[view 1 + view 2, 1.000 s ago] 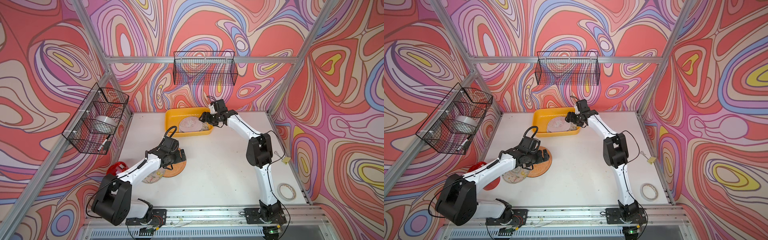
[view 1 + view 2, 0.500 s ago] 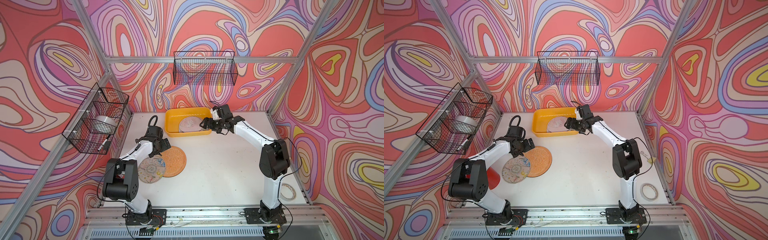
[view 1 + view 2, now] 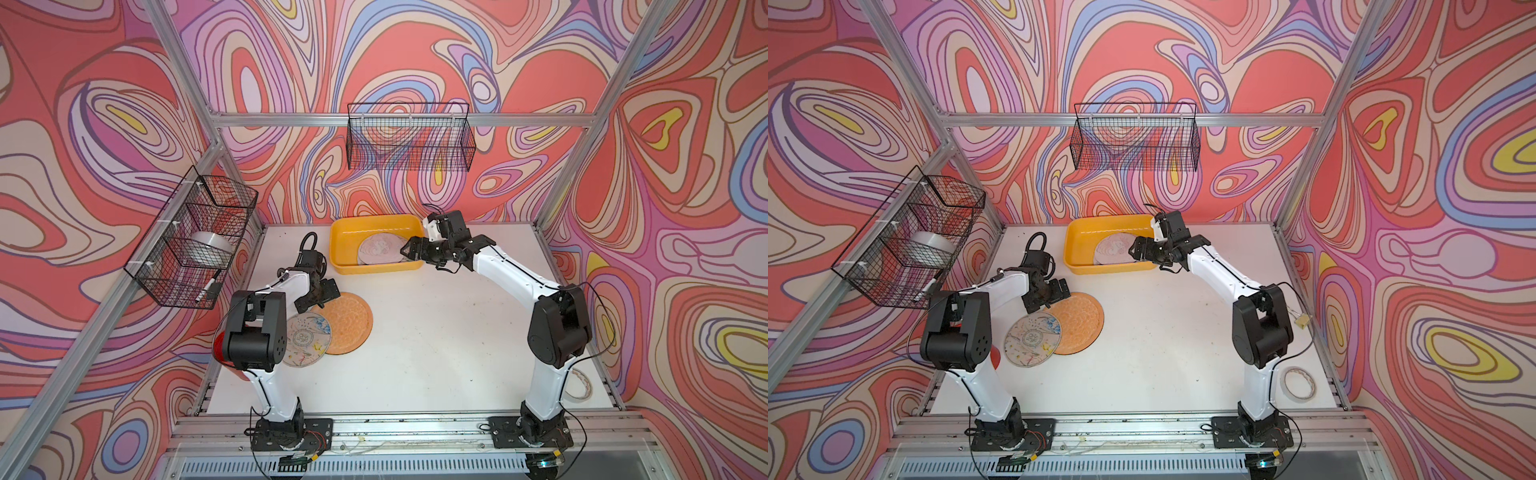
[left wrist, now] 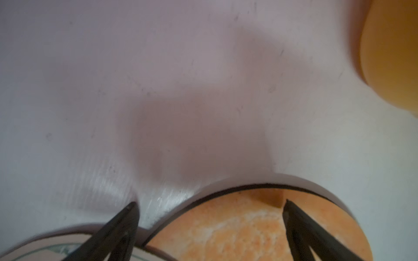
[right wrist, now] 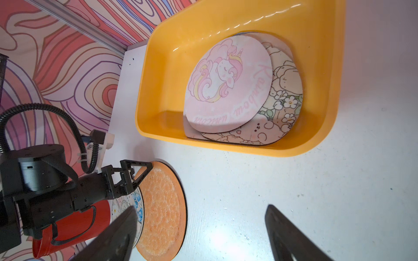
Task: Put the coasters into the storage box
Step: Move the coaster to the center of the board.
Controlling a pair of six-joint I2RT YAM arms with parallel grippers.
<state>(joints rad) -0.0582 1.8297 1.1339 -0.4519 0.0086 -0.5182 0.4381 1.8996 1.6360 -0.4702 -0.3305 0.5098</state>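
The yellow storage box stands at the back of the table and holds a pink unicorn coaster lying on a cream floral coaster. On the table an orange coaster lies partly under a white and blue floral coaster. My left gripper hangs open and empty over the orange coaster's far edge; in the left wrist view the gripper straddles that rim. My right gripper is open and empty at the box's right front corner, and in the right wrist view the gripper has bare table under it.
A red pot stands behind the left arm's elbow. A tape ring lies at the front right. Black wire baskets hang on the back wall and the left wall; the left one holds a tape roll.
The left arm has folded upright, and its gripper now sits at the orange coaster's far edge. The right gripper has drawn back from over the box and opened wider.
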